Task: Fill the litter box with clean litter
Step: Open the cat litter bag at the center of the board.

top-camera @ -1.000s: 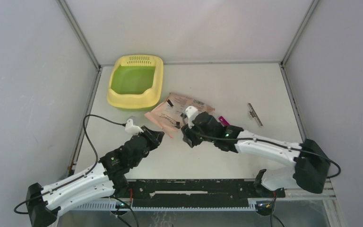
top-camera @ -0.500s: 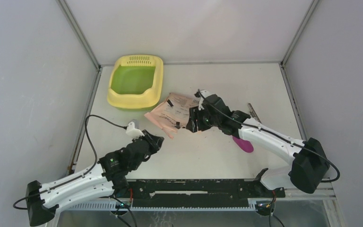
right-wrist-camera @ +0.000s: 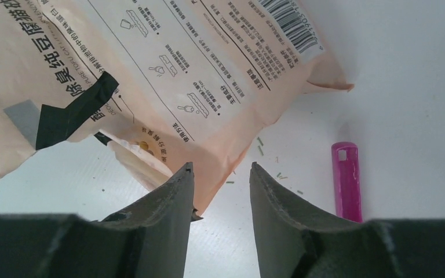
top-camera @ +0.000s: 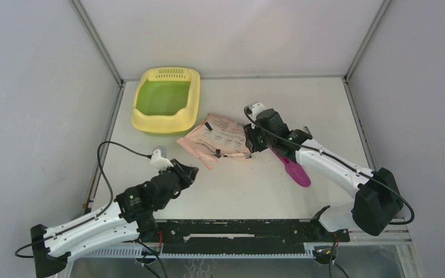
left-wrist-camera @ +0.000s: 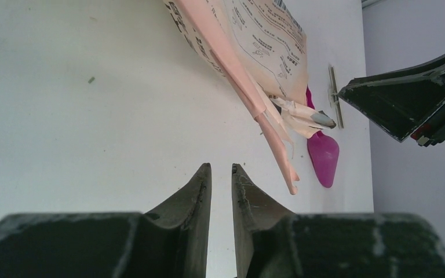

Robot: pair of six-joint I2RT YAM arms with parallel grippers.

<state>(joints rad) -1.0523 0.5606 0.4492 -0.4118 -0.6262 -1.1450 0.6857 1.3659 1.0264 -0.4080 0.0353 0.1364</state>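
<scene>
The litter box (top-camera: 195,98), pale yellow with a bare green floor, stands at the back left. Of the clean litter only a few stray green granules (right-wrist-camera: 261,149) show on the table. They lie beside a peach printed bag (top-camera: 217,139) (right-wrist-camera: 168,75) (left-wrist-camera: 261,46) that lies flat in the middle. My right gripper (top-camera: 248,141) (right-wrist-camera: 220,168) is at the bag's right end, open, with nothing between its fingers. My left gripper (top-camera: 190,171) (left-wrist-camera: 221,168) hovers over bare table short of the bag. Its jaws are a narrow gap apart with nothing in them.
A magenta scoop (top-camera: 294,169) (right-wrist-camera: 346,179) (left-wrist-camera: 323,153) lies on the table under my right forearm. A small metal strip (top-camera: 312,139) (left-wrist-camera: 334,95) lies further right. Grey walls close in the table on three sides, and a black rail (top-camera: 237,229) runs along the near edge.
My right gripper has swung from the bag's near edge back and right to its right end, uncovering the scoop. My left arm has drawn back slightly toward the near edge.
</scene>
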